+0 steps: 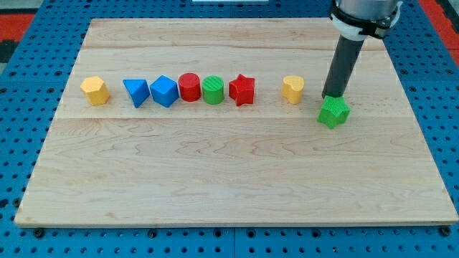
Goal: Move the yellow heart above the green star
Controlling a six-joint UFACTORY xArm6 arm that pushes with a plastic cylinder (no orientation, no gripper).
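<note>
No pincer on this arm, so no open or closed state to give; it ends in a dark rod. My tip [333, 96] sits at the top edge of the green star [334, 112], touching it or just about, can't tell which. Rod rises slightly to the view's right, up into the arm's grey and white collar at the view's top.

Green star lies at the right end of the wooden tabletop [229, 179], a bit lower in the view than the row of other blocks.

Yellow heart [292, 89] is just to the view's left of my tip, near the green star but apart from it, up and to its left. Not directly above the star.

Further left along the row: red star [242, 89], then green cylinder [213, 90] touching or nearly touching red cylinder [189, 87]. Next a blue cube [164, 91], close against a blue triangle block [136, 92]. Far left, well apart from the rest, a yellow block [95, 90], looks hexagonal, not sure.

Row runs roughly straight across the upper half of the tabletop. Blue pegboard [21, 143] surrounds the tabletop on all sides.
</note>
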